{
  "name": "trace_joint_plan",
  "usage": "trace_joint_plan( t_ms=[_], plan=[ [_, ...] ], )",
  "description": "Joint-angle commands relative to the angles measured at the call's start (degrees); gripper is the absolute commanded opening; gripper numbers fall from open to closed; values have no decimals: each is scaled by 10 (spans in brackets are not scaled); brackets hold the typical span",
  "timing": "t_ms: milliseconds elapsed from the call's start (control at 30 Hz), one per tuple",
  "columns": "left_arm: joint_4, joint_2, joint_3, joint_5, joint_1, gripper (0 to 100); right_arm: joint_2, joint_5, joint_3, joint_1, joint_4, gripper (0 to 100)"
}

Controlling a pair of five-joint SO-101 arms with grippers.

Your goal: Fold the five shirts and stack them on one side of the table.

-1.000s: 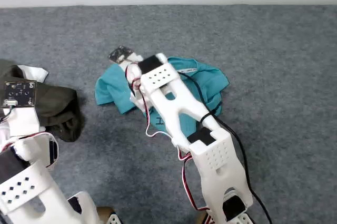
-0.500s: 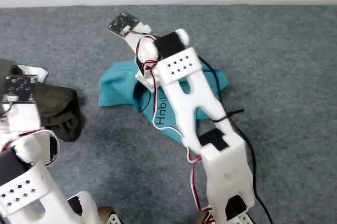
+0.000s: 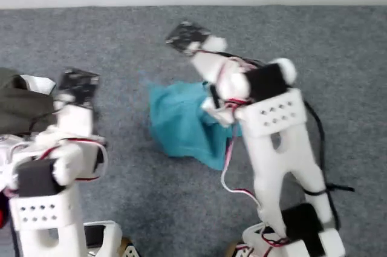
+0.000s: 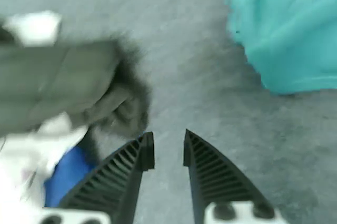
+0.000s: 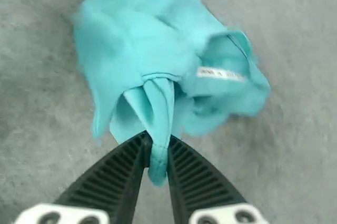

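Near the middle of the grey table (image 3: 326,45), the teal shirt (image 3: 181,125) is bunched up and caught by the right gripper (image 5: 156,145). The jaws are clenched on a gathered fold of cloth (a short tip of it pokes through between them on the wrist's side). From that pinch the shirt fans out over the table. Its collar is turned up, and a white label (image 5: 220,74) shows inside.

The left gripper (image 4: 164,147) hovers over bare table with its jaws a narrow gap apart and nothing between them. It sits between the teal shirt and the dark shirt (image 3: 18,104), near both and touching neither. The dark shirt lies crumpled at the table's left edge, well apart from the teal one, with a white patch (image 3: 37,81) at its far side. In the left wrist view a blue thing (image 4: 68,174) shows just beside the dark shirt (what it is I cannot tell).
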Motion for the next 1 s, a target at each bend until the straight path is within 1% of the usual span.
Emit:
trace_joint_plan(
  t_ms=[0,167,233,333,400,467,600,800,967],
  plan=[
    [-36,51,14,7,113,98,-39,6,15,37,25,9],
    [-83,162,13,7,246,101,-36,3,18,37,23,9],
    [-112,202,8,7,280,101,-35,3,18,37,23,9],
    [-164,260,7,7,309,102,-35,3,24,39,23,9],
    [-193,299,5,7,317,115,-36,3,30,39,23,9],
    [-213,339,2,7,317,158,-36,3,33,39,23,9],
    [-222,416,2,7,308,219,-36,2,33,39,23,9],
    [-229,484,2,3,303,224,-36,2,33,41,23,9],
    [-287,516,3,3,302,224,-36,2,33,41,23,9]
  ],
)
